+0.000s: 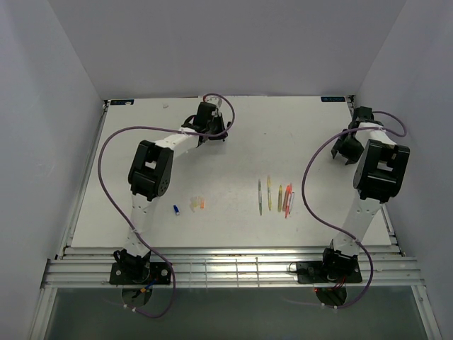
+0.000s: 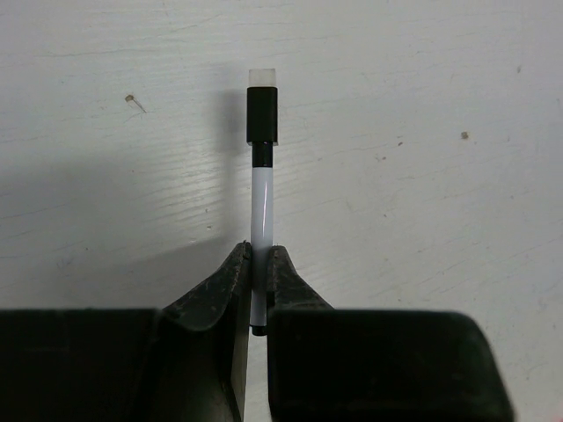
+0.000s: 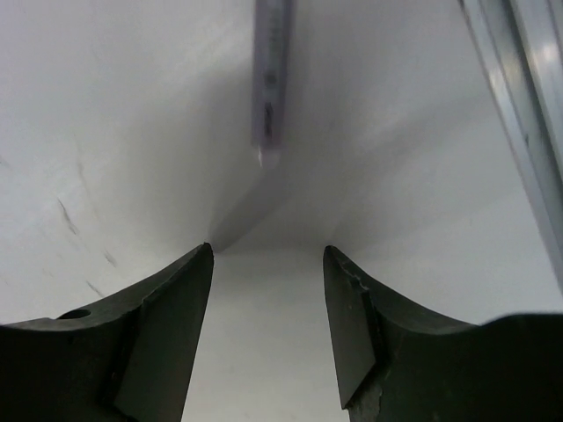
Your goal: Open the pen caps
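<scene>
My left gripper [image 2: 259, 257] is shut on a white pen [image 2: 260, 207] near its back end and holds it over the far middle of the table [image 1: 241, 152]. The pen's black cap [image 2: 261, 114], with a white end piece, is on its far tip. In the top view the left gripper [image 1: 221, 132] is at the far middle. My right gripper [image 3: 268, 251] is open and empty, near the far right wall [image 1: 347, 154]. Loose caps lie at the near left: a blue one [image 1: 176, 210], a yellowish one [image 1: 195, 204] and an orange one [image 1: 202, 204].
Several thin pens [image 1: 279, 195] lie side by side in the middle of the table, right of the caps. The table's right rail [image 3: 519, 105] and the wall corner are close to the right gripper. Purple cables loop off both arms.
</scene>
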You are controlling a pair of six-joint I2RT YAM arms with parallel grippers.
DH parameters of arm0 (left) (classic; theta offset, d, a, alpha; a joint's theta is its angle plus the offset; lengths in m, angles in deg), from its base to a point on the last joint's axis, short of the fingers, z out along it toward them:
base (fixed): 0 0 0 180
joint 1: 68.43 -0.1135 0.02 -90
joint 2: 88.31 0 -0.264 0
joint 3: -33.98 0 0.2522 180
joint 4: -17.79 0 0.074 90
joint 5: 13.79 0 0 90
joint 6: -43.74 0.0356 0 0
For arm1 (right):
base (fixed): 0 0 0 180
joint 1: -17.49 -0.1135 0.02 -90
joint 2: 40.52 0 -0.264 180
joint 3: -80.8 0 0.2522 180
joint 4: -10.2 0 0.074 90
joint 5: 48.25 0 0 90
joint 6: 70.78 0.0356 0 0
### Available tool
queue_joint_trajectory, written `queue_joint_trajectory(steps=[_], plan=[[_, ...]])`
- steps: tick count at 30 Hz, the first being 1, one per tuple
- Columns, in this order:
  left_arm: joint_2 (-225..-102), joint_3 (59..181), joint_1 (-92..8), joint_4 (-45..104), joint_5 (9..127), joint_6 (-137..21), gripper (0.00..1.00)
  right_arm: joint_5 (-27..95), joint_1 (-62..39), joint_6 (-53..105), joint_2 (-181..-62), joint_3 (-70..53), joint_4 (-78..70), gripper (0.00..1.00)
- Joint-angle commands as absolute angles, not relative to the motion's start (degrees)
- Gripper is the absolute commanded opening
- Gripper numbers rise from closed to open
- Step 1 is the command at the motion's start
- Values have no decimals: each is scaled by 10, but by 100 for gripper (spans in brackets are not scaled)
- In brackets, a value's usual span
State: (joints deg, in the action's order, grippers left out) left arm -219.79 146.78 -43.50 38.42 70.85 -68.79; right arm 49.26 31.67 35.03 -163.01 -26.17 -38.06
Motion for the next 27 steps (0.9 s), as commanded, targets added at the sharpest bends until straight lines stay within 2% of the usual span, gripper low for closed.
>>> queue_joint_trajectory(steps=[1,5,7,9,13,19,27], plan=[[-2124,1472,-433,388,678,-720,0,514,303,374,-1537,-183,-412,60],[-2083,1424,-433,383,647,-763,0,516,280,372,-1449,-114,-409,63],[-2059,1398,-433,373,630,-796,0,505,245,364,-1413,-126,-438,69],[-2016,1350,-433,363,597,-831,0,485,216,363,-1402,-156,-478,70],[-1937,1269,-429,332,530,-885,0,304,128,377,-1382,-207,-517,68],[-1782,1168,-403,366,485,-902,0,131,16,475,-1309,-157,-417,66],[-1610,1058,-366,427,499,-926,0,52,-80,615,-1221,-23,-249,61]])
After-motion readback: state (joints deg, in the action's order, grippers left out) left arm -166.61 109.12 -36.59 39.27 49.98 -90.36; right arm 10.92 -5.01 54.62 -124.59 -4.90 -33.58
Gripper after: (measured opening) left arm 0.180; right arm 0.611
